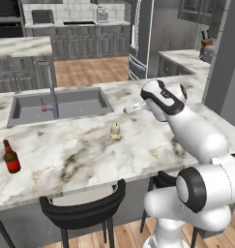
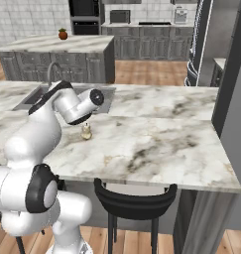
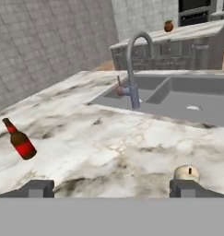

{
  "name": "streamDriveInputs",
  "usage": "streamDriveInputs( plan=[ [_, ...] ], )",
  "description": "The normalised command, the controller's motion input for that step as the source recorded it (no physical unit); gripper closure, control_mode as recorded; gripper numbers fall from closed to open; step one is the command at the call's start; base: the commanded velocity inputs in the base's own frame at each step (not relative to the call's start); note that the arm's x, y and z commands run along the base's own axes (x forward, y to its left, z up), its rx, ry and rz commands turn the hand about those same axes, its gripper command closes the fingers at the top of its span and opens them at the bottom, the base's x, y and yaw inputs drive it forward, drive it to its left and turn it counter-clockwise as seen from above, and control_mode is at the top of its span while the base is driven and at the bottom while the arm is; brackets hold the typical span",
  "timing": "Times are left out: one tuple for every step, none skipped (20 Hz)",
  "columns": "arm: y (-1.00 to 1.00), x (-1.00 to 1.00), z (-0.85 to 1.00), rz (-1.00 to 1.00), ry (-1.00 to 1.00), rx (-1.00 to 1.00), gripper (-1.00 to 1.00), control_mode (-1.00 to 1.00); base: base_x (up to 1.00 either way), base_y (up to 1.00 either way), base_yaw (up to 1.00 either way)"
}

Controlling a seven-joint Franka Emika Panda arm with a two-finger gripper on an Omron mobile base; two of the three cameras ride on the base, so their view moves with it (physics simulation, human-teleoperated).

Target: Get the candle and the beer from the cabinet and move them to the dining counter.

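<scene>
while your gripper (image 3: 111,188) hangs low over the dining counter (image 1: 90,150) with its jaws spread wide and nothing between them, you've got the candle (image 1: 115,131) standing on the marble just past the right fingertip. the beer (image 1: 11,157) stands upright on the same counter, well off to the left, nearer the front edge.

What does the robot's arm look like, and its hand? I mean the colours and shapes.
The arm is made of glossy white, rounded segments joined by dark grey to black rings at the joints; the joint caps are round. No loose cables or markings are visible. The hand ends in two small, dark grey, blocky fingers.
</scene>
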Motion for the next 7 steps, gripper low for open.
streamDriveInputs(
  plan=[
    [-0.09, -1.0, 0.28, -0.34, 0.06, 0.0, -1.0, -1.0, 0.0, 0.0, 0.0],
    [-0.13, -1.0, 0.27, -0.35, 0.05, 0.0, -1.0, -1.0, 0.0, 0.0, 0.0],
    [-0.13, -1.0, 0.34, -0.36, 0.08, 0.0, -1.0, -1.0, 0.0, 0.0, 0.0],
    [-0.14, -1.0, 0.36, -0.37, 0.08, 0.0, -1.0, -1.0, 0.0, 0.0, 0.0],
    [-0.18, -0.96, 0.48, -0.37, 0.11, 0.0, -1.0, -1.0, 0.0, 0.0, 0.0],
    [-0.24, -0.78, 0.62, -0.34, 0.14, 0.0, -1.0, -1.0, 0.0, 0.0, 0.0],
    [-0.27, -0.77, 0.62, -0.34, 0.15, 0.0, -1.0, -1.0, 0.0, 0.0, 0.0]
  ],
)
